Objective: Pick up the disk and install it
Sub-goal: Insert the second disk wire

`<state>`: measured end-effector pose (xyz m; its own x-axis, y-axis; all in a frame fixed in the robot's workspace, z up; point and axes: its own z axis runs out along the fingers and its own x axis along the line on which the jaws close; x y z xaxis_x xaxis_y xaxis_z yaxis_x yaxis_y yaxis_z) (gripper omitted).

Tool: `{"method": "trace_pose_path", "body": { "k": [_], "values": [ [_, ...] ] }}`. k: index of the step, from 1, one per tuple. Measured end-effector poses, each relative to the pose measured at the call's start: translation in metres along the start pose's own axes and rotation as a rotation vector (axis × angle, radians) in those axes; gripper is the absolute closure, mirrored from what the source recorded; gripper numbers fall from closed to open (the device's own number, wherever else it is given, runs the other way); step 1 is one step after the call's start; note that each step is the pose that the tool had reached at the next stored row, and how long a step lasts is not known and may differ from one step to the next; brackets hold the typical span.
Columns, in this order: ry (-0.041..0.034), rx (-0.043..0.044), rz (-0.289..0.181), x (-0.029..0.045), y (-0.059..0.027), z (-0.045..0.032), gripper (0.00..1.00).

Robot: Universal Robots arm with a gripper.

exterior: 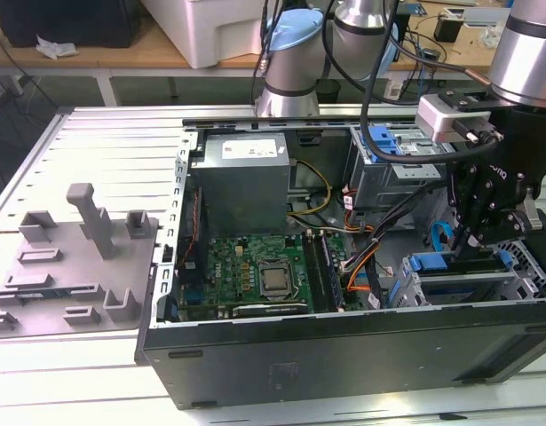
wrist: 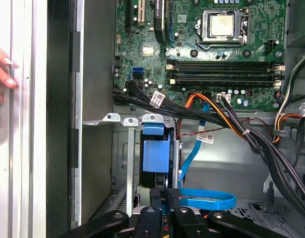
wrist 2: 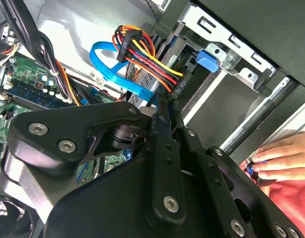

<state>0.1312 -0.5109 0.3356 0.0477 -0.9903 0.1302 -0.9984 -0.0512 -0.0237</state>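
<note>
The gripper (exterior: pixel 479 238) hung over the drive cage (exterior: pixel 459 286) at the open computer case's (exterior: pixel 344 346) front corner, fingers seemingly clamped on the disk (wrist: pixel 155 157) standing edgewise in its bay, where a straight, square push clear of the blue cable (wrist: pixel 207 198) seemed wise.

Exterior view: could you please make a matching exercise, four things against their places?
1 processor socket
2 grey moulded tray
3 pincer
4 power supply box

a outside the computer case, exterior view's left
b above the drive bay, exterior view's right
c middle of the green board
d inside the case, beyond the board

Pairs: 1-c, 2-a, 3-b, 4-d
</note>
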Motion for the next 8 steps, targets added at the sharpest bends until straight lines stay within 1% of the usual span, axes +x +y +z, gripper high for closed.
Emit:
{"method": "trace_pose_path", "body": {
  "k": [2,5,6,7,8],
  "values": [
    [-0.0008,-0.0001,0.0,-0.0001,0.0,0.0003,0.83],
    [-0.0003,0.0,0.0,0.0001,0.0,-0.0013,0.65],
    [-0.0005,0.0,0.0,0.0001,0.0,-0.0014,0.65],
    [-0.0002,0.0,0.0,0.0002,0.0,-0.002,0.52],
    [0.0001,-0.0001,0.0,0.0003,0.0,-0.0028,0.52]
  ]
}}
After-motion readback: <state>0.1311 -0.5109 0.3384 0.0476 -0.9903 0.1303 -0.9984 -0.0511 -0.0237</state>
